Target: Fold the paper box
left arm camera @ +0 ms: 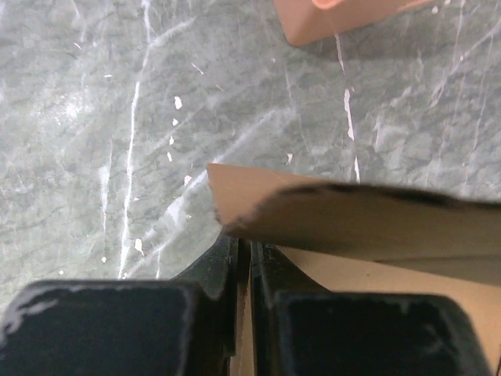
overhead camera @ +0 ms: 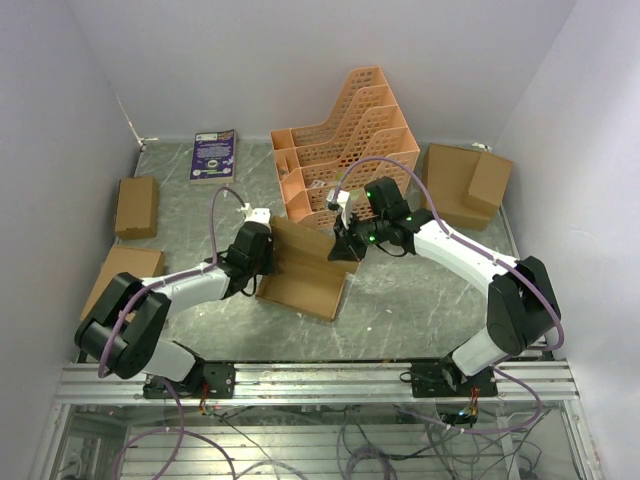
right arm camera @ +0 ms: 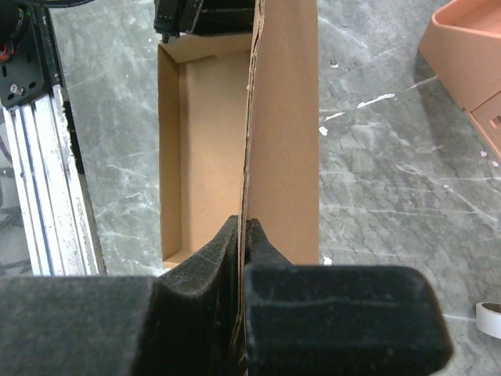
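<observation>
right now, toward 9 o'clock in the top view, the left pincer is gripping the left end of the paper box. in the left wrist view its fingers are pressing together on a thin cardboard edge, with only the sheet between them. a loose flap is curling across just beyond them.

the box is sitting at the centre of the worktop, at 6 o'clock from the orange file rack and just clear of it. it is lying as a shallow open tray, and its long axis is running roughly 9 to 3, from one pincer to the other.

toward 3 o'clock, the right pincer is pinching the tall panel at its near end. the panel is standing upright along the tray's far long side, and the jaws are closing flat on it, edge-on to the right wrist camera.

the next move seems to turn on that panel. the open tray is lying at about 7 o'clock from the right pincer, so the panel would be swinging down that way, hinging along the long axis. both arms are already touching the box, but the right one is holding the part that has to travel, while the left is looking better placed for steadying the far end.
</observation>
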Robot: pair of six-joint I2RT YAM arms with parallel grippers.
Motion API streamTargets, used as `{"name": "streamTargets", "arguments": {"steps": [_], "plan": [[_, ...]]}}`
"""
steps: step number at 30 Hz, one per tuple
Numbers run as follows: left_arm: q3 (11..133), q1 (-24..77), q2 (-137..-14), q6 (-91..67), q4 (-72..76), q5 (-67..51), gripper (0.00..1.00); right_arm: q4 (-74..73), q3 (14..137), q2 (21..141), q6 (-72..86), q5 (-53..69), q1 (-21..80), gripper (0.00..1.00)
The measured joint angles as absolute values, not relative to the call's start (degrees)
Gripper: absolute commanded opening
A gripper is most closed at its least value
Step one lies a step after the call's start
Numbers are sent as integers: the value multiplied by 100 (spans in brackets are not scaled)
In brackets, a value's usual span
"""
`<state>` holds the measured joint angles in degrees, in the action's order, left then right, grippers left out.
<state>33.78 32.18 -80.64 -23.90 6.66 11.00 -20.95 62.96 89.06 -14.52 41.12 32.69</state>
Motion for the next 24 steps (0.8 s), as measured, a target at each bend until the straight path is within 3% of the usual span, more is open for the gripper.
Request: {"name": "streamTargets", "arguments": {"steps": [7,13,16,24], "plan": [[3378,3361,-8145,-2292,663,1354,7,-2121,6287,8914,-1439,4088,3267,0],[3380,3361,-8119,-2305,607,1398,40,-2121,6287,8919,-1437,4097,3264,0],[3387,3361,-8020,-2342,473,1393,46,-2086,6287,8919,-1439,4117,3267,0],[3439,3339,-7631,-2517,43,1280,49,-2084,6287,8919,-1531,4125,3271,0]]}}
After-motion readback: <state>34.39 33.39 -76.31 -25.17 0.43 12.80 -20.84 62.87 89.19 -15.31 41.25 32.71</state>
